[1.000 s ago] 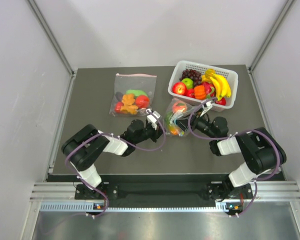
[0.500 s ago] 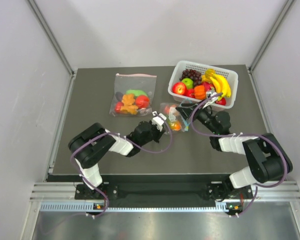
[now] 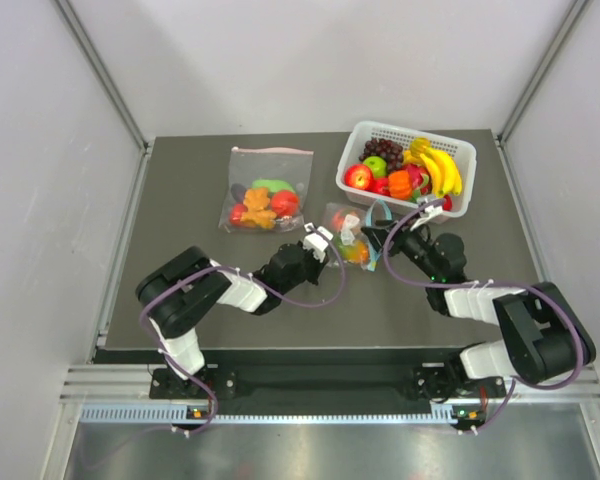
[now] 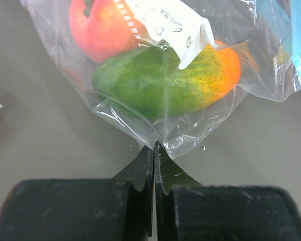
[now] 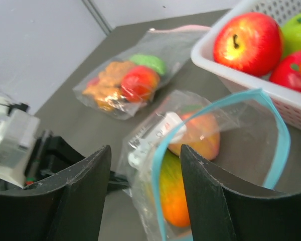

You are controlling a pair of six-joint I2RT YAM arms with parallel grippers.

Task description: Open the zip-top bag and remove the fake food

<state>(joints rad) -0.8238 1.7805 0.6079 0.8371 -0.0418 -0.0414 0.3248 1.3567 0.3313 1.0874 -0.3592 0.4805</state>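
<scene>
Broadly, the dark table (image 3: 180, 300) is carrying everything, with a white basket (image 3: 420, 131) of fruit sitting at its far right. A larger clear bag (image 3: 266, 190) with a pink strip is lying left of the basket, well apart from both arms. The zip-top bag (image 3: 348, 235) is resting on the table just in front of the basket, between the 2 arms, and its teal mouth is gaping in a wide loop toward the right wrist camera. The fake food (image 4: 160, 83) is sitting inside it: a green-and-orange piece lying beside a peach-red one, with a white label over both. The left gripper (image 4: 154, 150) is pinching the bag's sealed bottom edge, jaws pressed together on the plastic. The right gripper (image 5: 145, 170) is standing with its jaws spread apart at the mouth; 1 finger seems to be reaching inside the teal loop, though the plastic is blurring that edge.
</scene>
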